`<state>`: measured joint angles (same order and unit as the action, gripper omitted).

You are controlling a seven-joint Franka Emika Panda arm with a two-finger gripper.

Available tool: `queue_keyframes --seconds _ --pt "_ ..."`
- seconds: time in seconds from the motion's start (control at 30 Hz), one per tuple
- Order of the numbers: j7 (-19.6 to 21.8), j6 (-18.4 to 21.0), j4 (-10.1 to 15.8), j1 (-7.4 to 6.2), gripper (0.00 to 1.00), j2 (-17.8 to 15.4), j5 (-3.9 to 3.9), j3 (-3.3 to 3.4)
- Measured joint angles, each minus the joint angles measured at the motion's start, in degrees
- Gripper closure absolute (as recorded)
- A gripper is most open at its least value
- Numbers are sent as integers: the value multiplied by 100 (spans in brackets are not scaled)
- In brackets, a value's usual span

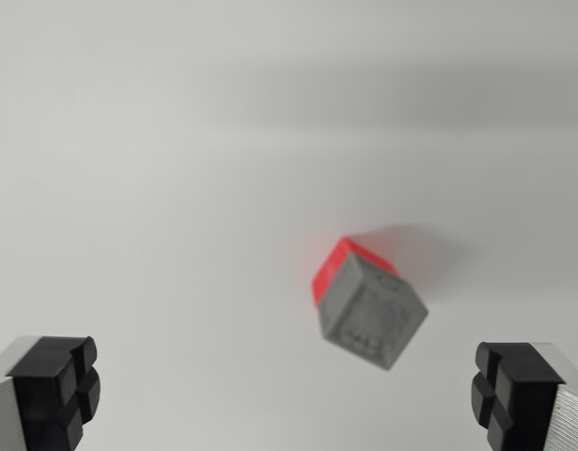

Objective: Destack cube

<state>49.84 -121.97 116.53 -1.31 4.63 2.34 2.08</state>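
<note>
A grey cube sits stacked on a red cube, of which only a red edge shows to the wrist view's upper left of the grey one. The stack stands on a plain white surface and looks blurred. My gripper hovers above it, open, with one black fingertip at the lower left corner and the other fingertip at the lower right. The stack lies between the fingers, nearer the right one and a little beyond them. Nothing is held.
A plain white surface fills the view, with a soft shadow band across the top and a faint shadow beside the stack.
</note>
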Motion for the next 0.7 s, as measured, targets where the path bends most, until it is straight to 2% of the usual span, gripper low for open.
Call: queue_keyframes --seconds 0.3,0.7 --pt "189 -234 321 5 0 -69 -19 71" --pt "512 -644 854 17 0 -167 -59 200"
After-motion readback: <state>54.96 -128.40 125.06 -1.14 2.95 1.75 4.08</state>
